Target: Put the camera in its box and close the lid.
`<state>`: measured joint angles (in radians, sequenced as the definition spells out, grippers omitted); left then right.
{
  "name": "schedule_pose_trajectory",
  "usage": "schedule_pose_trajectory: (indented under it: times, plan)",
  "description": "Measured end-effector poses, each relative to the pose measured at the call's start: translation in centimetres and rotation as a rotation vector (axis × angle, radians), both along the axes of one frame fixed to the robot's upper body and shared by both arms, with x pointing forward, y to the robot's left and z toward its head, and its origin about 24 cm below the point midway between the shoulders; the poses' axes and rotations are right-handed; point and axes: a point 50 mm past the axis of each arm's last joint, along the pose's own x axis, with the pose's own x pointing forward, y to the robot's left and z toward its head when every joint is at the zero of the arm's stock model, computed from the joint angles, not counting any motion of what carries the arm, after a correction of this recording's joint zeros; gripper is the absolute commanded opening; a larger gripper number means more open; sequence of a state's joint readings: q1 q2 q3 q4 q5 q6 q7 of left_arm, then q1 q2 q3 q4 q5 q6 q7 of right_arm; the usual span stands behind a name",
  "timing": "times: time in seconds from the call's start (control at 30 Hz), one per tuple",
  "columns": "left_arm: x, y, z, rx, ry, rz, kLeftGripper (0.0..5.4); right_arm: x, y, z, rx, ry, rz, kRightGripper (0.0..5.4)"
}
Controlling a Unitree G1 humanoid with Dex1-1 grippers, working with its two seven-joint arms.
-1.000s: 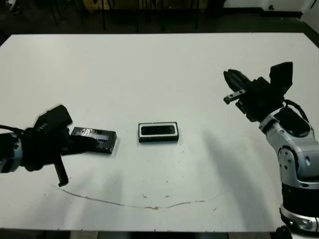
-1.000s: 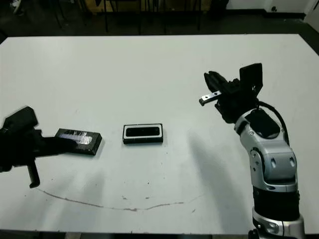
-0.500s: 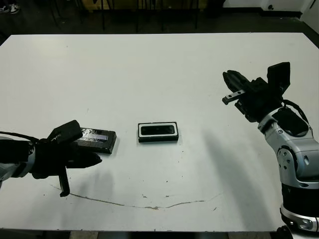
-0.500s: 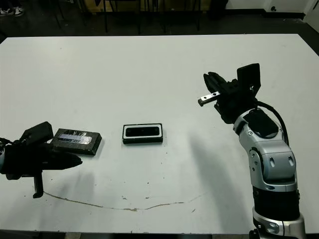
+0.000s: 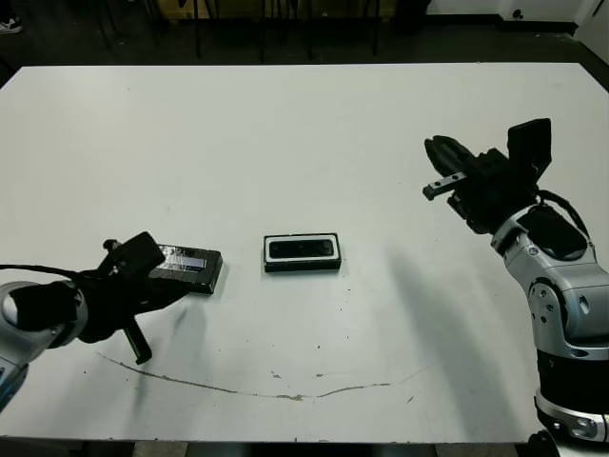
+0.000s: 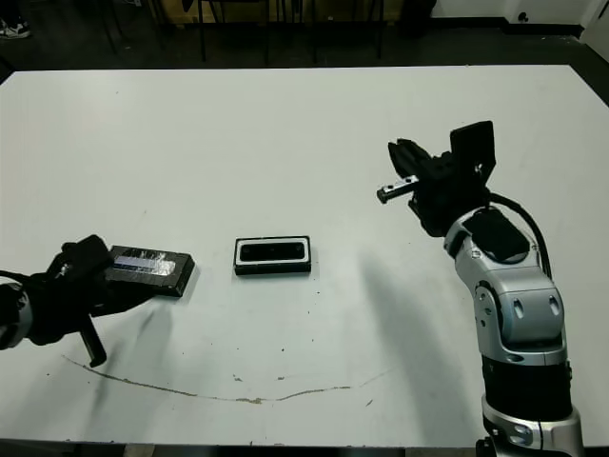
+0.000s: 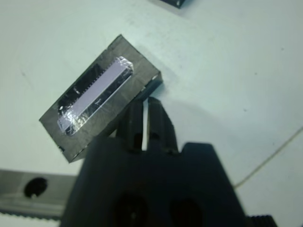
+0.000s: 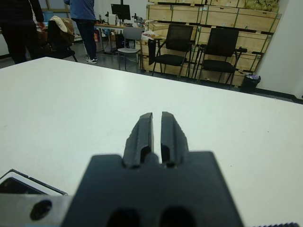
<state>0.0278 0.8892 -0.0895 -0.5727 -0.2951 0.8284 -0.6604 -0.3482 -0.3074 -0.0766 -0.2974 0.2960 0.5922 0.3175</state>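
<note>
Since a second ago the left gripper (image 7: 144, 106) has pulled back to the lid's (image 5: 188, 268) near edge; only its wrist view shows its fingers pressed together, empty. Beyond, the camera (image 5: 302, 249) lies in the box (image 5: 303, 266). Raised well apart, the right gripper (image 8: 156, 124) is likewise closed, empty.

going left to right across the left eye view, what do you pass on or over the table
left hand → lid → box with the camera in it → right hand
</note>
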Motion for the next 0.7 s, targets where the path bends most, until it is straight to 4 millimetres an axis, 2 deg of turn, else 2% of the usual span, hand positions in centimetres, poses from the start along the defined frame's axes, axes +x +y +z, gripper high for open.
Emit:
schedule_pose_trajectory:
  times: [0.2,0.53,0.7]
  plan:
    - [-0.1,-0.7,-0.8,-0.037,0.027,0.006,0.0,0.0,0.2,0.0,-0.014,0.0,0.006,0.02]
    - [0.2,-1.4,-0.9,-0.055,0.032,-0.023,0.0,-0.1,0.2,0.0,-0.021,-0.006,0.009,0.02]
    - [0.6,-1.8,-1.2,-0.066,-0.022,0.044,0.0,-0.1,0.2,0.1,-0.022,-0.017,0.016,0.02]
